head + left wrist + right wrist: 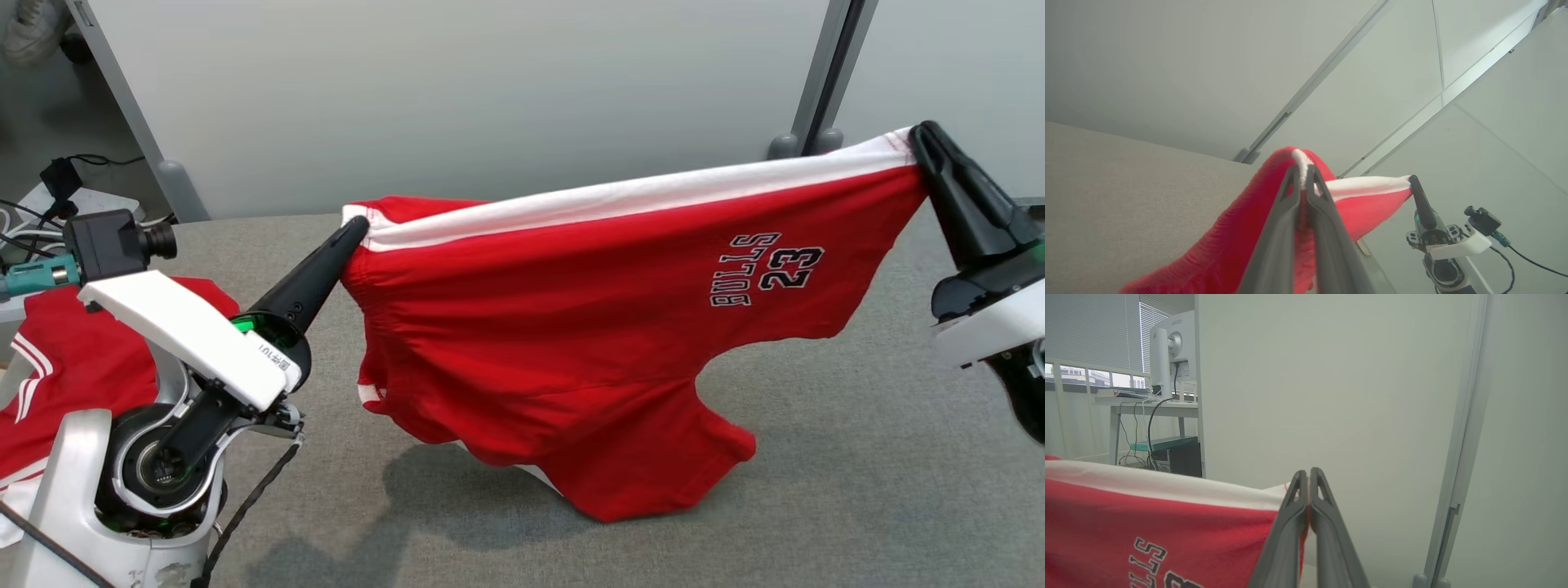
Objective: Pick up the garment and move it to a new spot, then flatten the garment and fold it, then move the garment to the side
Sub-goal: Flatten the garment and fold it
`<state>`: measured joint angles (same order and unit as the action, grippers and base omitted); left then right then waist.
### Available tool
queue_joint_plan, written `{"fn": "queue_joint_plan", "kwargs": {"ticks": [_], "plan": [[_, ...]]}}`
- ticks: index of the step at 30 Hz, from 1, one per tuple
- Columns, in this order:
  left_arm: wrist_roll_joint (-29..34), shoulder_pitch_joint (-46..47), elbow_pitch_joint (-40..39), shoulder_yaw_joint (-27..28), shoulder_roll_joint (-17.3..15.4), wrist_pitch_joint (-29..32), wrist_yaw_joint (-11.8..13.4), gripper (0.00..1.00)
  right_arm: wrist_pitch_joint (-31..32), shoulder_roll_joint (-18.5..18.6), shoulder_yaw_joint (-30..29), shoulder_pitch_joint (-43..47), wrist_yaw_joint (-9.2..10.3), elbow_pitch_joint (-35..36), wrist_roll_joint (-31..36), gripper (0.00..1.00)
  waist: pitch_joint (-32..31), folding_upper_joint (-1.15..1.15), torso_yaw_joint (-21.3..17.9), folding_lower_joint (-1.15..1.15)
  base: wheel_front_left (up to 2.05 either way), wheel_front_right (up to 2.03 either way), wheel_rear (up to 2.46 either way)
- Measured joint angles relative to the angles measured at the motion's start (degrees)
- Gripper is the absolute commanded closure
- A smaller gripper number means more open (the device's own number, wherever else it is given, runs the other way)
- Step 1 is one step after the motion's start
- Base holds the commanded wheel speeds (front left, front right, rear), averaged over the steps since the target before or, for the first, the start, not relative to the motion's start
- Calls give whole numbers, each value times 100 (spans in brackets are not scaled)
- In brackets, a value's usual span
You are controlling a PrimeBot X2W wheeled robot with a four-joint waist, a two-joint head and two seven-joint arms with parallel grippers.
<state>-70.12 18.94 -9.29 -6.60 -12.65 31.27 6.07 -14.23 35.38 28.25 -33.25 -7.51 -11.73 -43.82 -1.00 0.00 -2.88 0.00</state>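
Above the grey bench [816, 490], the red garment [571, 327] hangs stretched between the two arms like washing on a line. The left tool [357, 227] is pressed together on one corner of the white-banded edge. The right tool [922, 135] pinches the opposite corner, held higher, so the band runs taut and slanted between them. I reckon they grip that edge so the cloth's own weight pulls it open before it is laid flat. Most of it is in the air; whether the lowest fold touches the bench I cannot tell. The cloth is bright red, with black-and-white lettering, BULLS 23, sitting askew near the right end, and it sags in soft folds. A second red garment [82, 367] lies heaped off to the left.
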Motion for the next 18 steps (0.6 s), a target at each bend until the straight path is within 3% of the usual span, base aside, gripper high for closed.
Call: {"fn": "queue_joint_plan", "kwargs": {"ticks": [6, 11, 18], "plan": [[-14, 5, 347, -14, 65, -20, -54, 100, 0, 1, 202, -99, 0, -10, -57, 100, -47, 0, -6, 0, 0, 0, 0], [-148, 12, -71, 11, 111, -2, -33, 100, -1, 193, -69, -196, 0, 199, -102, 100, -127, 0, -10, 0, 0, 0, 0], [-698, 92, -1363, 77, 304, 361, 589, 100, 20, 801, -976, -34, 0, 1004, -408, 100, -136, 0, 13, 0, 0, 0, 0]]}}
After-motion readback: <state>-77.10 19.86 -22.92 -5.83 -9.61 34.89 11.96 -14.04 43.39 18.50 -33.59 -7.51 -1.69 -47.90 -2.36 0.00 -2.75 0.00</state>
